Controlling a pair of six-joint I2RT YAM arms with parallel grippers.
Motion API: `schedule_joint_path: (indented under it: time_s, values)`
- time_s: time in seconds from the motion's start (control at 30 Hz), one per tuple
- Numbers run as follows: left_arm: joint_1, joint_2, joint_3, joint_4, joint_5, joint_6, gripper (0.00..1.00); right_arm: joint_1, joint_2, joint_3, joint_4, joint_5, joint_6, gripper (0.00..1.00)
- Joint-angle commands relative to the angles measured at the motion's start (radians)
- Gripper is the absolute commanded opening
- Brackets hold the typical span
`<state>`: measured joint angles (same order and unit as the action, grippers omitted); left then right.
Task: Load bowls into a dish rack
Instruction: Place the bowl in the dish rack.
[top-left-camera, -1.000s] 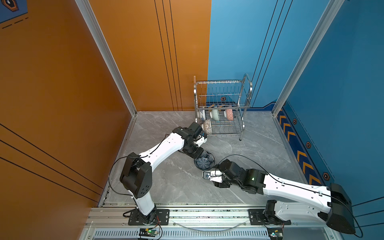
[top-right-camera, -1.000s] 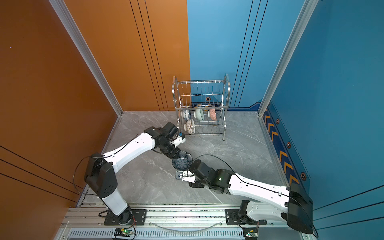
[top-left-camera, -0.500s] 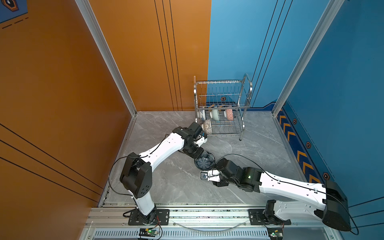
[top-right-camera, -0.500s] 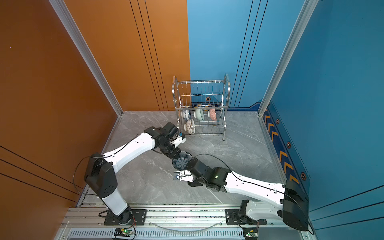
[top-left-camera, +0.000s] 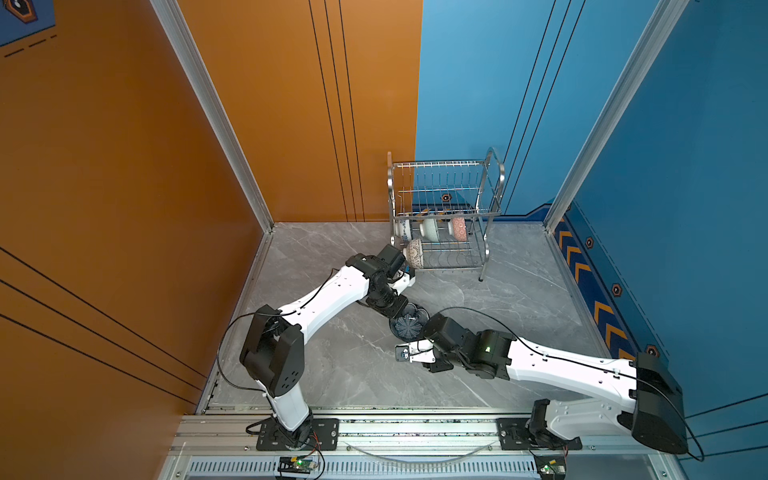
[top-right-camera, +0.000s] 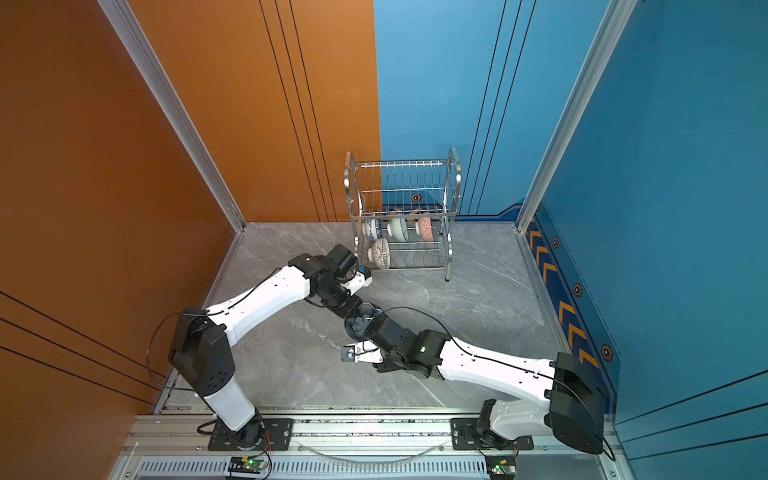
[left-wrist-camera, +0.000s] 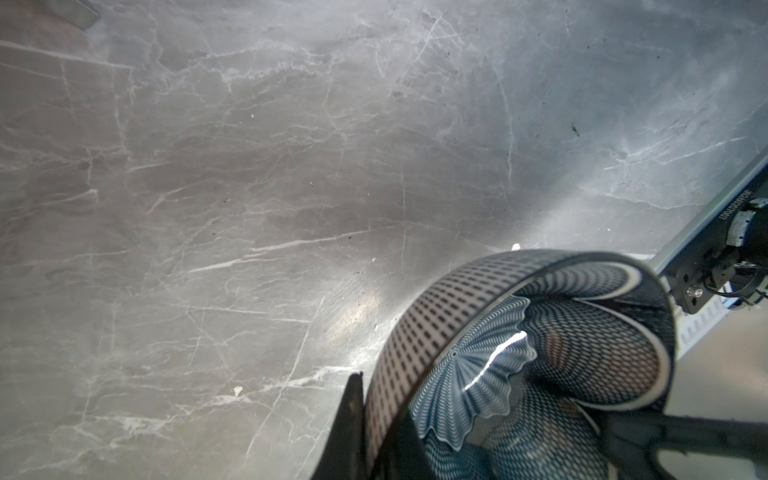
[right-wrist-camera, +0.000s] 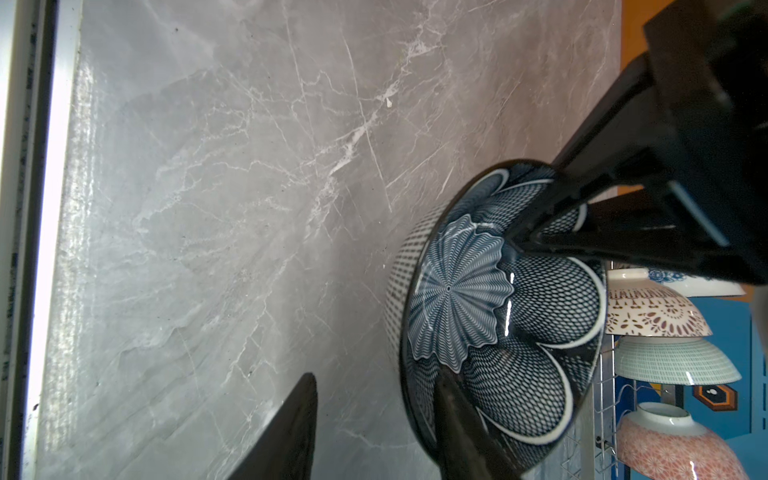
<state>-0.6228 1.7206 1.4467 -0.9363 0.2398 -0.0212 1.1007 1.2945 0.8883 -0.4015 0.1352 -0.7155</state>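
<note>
A dark navy petal-patterned bowl (top-left-camera: 409, 323) (top-right-camera: 360, 323) is held in the air over mid-table with its mouth up. My left gripper (left-wrist-camera: 376, 436) (top-left-camera: 395, 309) is shut on its rim, one finger outside and one inside. My right gripper (right-wrist-camera: 374, 415) (top-left-camera: 424, 329) stands open astride the opposite rim. One of its fingers (right-wrist-camera: 457, 428) is inside the bowl (right-wrist-camera: 498, 316) and the other is out over the table with a gap. The dish rack (top-left-camera: 494, 183) (top-right-camera: 455, 183) at the back holds several bowls: blue-floral (top-left-camera: 403, 227), mint green (top-left-camera: 430, 228), reddish (top-left-camera: 458, 228) and lattice-patterned (top-left-camera: 414, 253).
Grey marble table (top-left-camera: 519, 291) walled by orange panels on the left and blue ones on the right. The aluminium rail (top-left-camera: 415, 428) carrying both arm bases runs along the front edge. The rack's legs stand close behind the left arm's wrist.
My right gripper has moved in toward the navy bowl and its jaws have narrowed around the rim. The left arm and the bowl have stayed put.
</note>
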Motion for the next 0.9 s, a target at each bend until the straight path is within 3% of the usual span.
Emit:
schedule_joint_path:
  time_s: [0.0, 0.87]
  values:
    - [-0.007, -0.021, -0.011, 0.002, 0.038, 0.017, 0.00, -0.003, 0.013, 0.030, -0.042, 0.024, -0.022, 0.45]
    - [-0.014, -0.010, -0.012, 0.000, 0.041, 0.021, 0.00, -0.013, 0.112, 0.072, -0.062, 0.072, -0.094, 0.31]
